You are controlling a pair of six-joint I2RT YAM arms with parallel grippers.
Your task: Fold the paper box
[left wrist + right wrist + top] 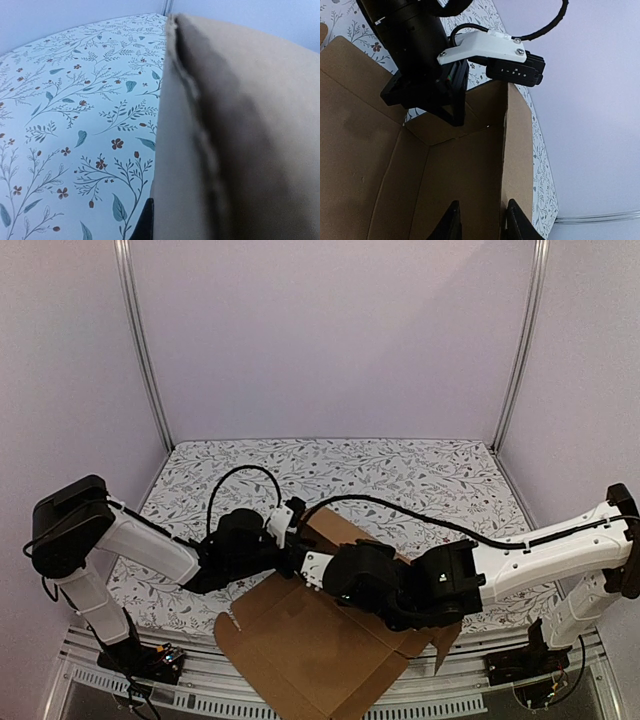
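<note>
The paper box (310,650) is a brown corrugated sheet lying at the near middle of the table, its far end partly raised. My left gripper (293,538) is shut on a standing flap (250,125); the flap fills the right half of that wrist view, with one dark fingertip (145,225) showing beside it. In the right wrist view the left gripper (453,111) pinches the far wall of the box (370,150). My right gripper (484,225) is open astride the upright side wall (512,150), its fingers apart. The wall's edge stands close to the right finger.
The floral tablecloth (400,475) covers the table out to the back. Metal frame posts (140,340) stand at the back corners before pale walls. A black cable (430,520) runs along the right arm. The box overhangs the near table edge (200,680).
</note>
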